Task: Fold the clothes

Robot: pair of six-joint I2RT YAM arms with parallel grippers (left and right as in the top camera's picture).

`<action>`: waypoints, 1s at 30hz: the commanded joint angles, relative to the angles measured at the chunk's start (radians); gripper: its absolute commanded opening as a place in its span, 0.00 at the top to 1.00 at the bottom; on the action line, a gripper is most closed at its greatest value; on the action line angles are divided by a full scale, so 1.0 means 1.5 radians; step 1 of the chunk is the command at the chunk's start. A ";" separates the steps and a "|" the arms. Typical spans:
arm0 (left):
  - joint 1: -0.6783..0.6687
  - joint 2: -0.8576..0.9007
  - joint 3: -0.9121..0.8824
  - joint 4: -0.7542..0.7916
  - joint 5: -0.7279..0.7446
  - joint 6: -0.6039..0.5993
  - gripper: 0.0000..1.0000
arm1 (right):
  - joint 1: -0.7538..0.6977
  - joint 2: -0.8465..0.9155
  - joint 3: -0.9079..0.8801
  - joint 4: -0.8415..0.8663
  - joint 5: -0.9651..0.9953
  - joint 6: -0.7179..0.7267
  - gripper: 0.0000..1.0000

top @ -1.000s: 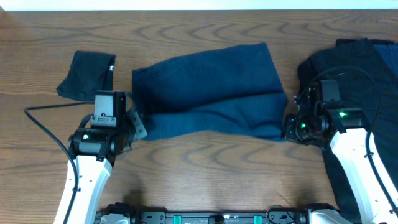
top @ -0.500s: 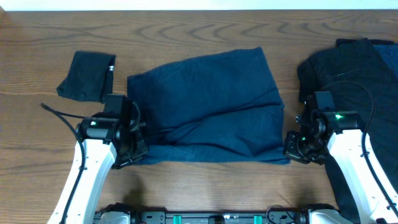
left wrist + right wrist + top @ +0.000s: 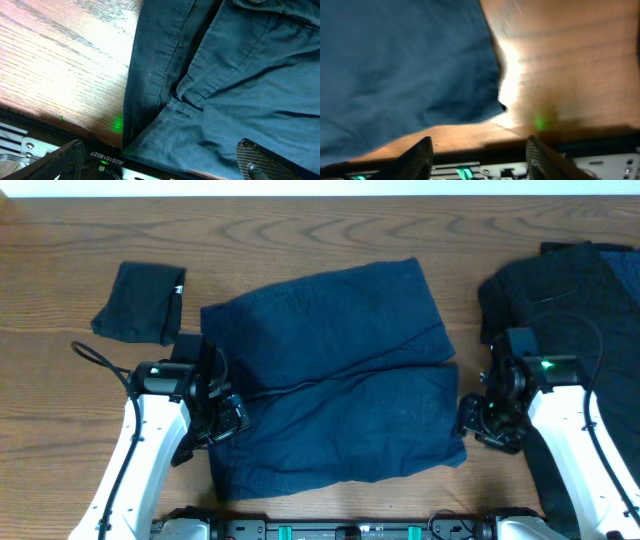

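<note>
The left gripper is spread wide and the right gripper is about half open, both empty, so the wrinkled navy garment may fold crooked if grabbed unevenly.

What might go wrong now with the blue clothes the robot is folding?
The navy garment lies close to the front edge of the table, so it might slide off. A ridge crosses its middle, so a fold could turn out lumpy. The right arm reaches over the black pile and might drag it.
</note>
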 commanded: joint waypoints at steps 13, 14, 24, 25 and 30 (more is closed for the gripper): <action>0.003 0.010 0.035 0.050 0.011 0.001 0.81 | 0.023 0.024 0.028 0.047 -0.035 -0.024 0.99; 0.003 0.012 0.031 0.056 0.011 0.001 0.81 | 0.030 0.028 0.017 0.053 -0.035 -0.024 0.99; 0.001 0.062 0.008 0.149 0.113 0.002 0.94 | 0.046 0.094 -0.083 0.155 -0.034 0.017 0.99; -0.002 0.071 0.008 0.154 0.113 0.002 0.94 | 0.046 0.103 -0.085 0.163 -0.034 0.017 0.99; -0.033 0.132 0.008 0.192 0.112 0.007 0.94 | 0.046 0.169 -0.086 0.202 -0.034 0.017 0.99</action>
